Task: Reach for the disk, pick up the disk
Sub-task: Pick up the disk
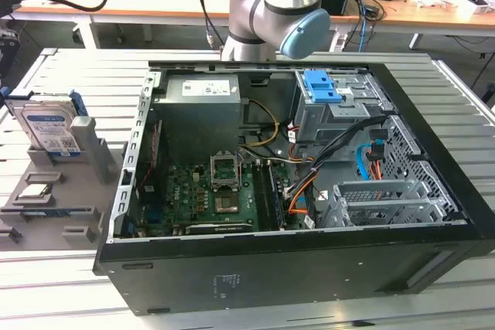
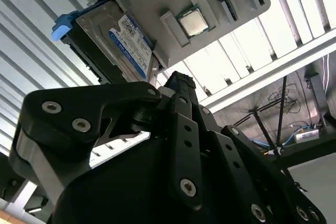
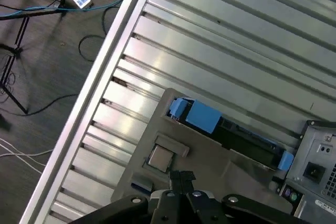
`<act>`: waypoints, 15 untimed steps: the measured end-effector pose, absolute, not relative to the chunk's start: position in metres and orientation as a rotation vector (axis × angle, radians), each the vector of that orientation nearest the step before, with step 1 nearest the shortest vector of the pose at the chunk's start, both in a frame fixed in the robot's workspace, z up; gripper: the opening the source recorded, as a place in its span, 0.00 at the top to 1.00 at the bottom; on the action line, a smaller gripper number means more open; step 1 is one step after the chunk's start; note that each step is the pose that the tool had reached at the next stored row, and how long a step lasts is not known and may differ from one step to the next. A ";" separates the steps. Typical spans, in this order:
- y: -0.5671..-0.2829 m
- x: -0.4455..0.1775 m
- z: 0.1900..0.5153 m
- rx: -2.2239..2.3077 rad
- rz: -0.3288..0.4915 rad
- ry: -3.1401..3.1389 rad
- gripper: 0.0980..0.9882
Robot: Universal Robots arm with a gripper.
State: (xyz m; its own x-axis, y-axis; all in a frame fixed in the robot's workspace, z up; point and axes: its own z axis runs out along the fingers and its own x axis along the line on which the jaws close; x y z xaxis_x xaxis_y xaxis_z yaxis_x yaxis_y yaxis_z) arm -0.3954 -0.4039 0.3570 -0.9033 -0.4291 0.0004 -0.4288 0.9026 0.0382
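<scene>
The disk [image 1: 50, 125] stands on edge in a grey holder [image 1: 93, 164] at the exterior view's left, its white-and-blue label facing the camera and blue rails along its edges. In the second wrist view the disk [image 2: 113, 40] lies beyond my gripper [image 2: 177, 80], whose fingers meet at the tip with nothing between them. In the first wrist view the disk [image 3: 231, 135] appears edge-on with its blue rail, and my shut gripper [image 3: 182, 176] hangs well above the holder [image 3: 210, 166], apart from the disk.
A small square silver chip [image 1: 35, 191] sits in the same holder beside the disk. An open black computer case [image 1: 309, 268] lies on the slatted metal table [image 1: 69, 75] at the exterior view's right of the holder. The arm's elbow [image 1: 282, 17] rises behind the case.
</scene>
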 end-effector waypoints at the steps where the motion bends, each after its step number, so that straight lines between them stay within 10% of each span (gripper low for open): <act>1: -0.404 -0.395 0.357 0.722 -0.058 -3.047 0.99; 15: -0.404 -0.395 0.357 1.060 -0.056 -2.942 0.99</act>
